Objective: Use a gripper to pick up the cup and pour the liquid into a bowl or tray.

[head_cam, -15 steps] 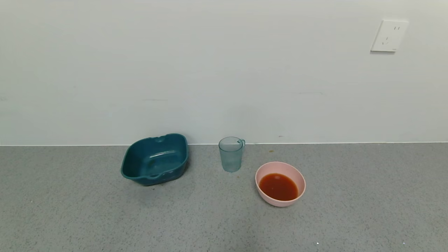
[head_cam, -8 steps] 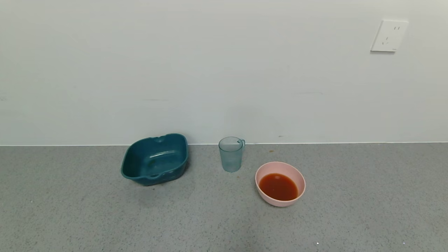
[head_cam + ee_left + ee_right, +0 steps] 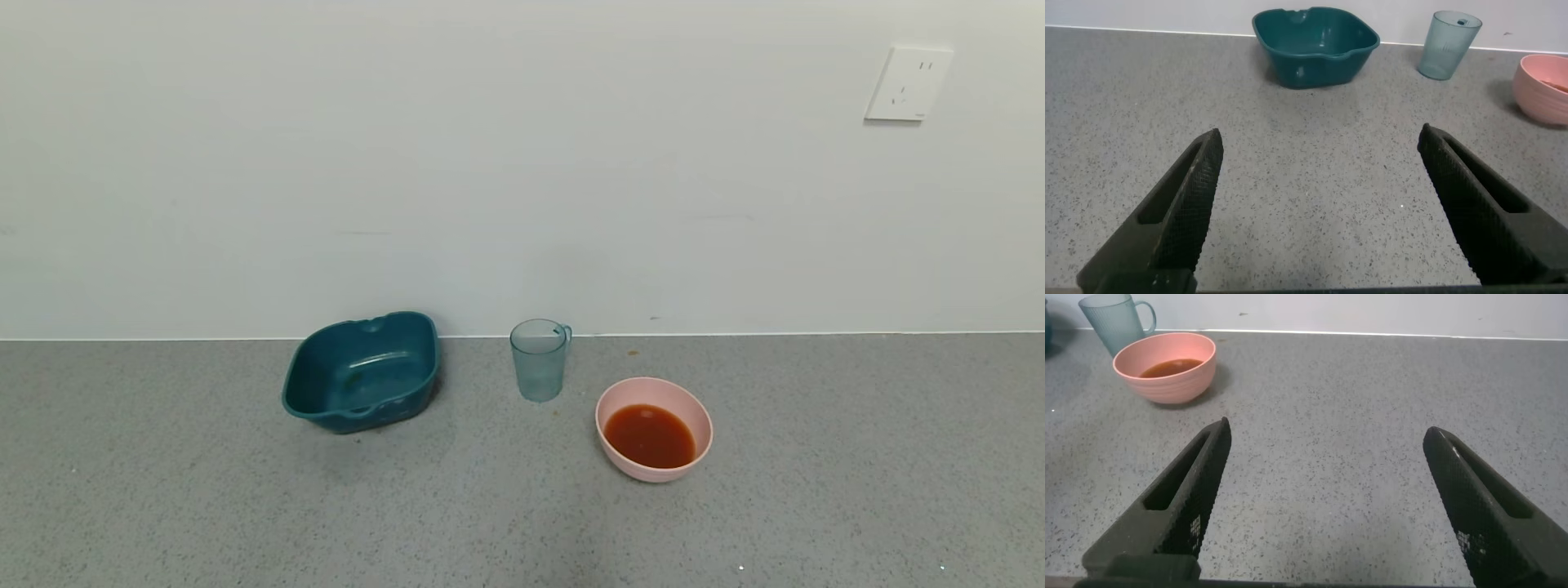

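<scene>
No brand, label or readable writing shows on any of the vessels; the only marked thing is a white wall socket (image 3: pixel 908 83) at the upper right of the head view, its slots visible but nothing legible.

In the head view the translucent pale teal cup (image 3: pixel 539 359) stands upright at the centre of the frame, close to the wall, its handle turned to the right. It looks empty. Down and to the right of it, apart from it, sits the pale pink bowl (image 3: pixel 654 429), holding the orange-red liquid (image 3: pixel 650 436). Left of the cup, well apart, rests a dark teal squarish tub (image 3: pixel 361 371). All three stand on a grey speckled countertop (image 3: pixel 245 506). Neither arm appears in this view.

The left wrist view shows what the head view lacks: the left gripper (image 3: pixel 1319 204), released, jaws spread wide over bare countertop near the lower edge of the frame, with the tub (image 3: pixel 1315 44), cup (image 3: pixel 1449 44) and bowl (image 3: pixel 1543 77) far off along the top.

The right wrist view shows the right gripper (image 3: pixel 1327 498), likewise spread wide and grasping nothing, low in the frame. The bowl (image 3: pixel 1166 367) with its liquid (image 3: pixel 1169 367) lies at the upper left, the cup (image 3: pixel 1115 321) just behind it.
</scene>
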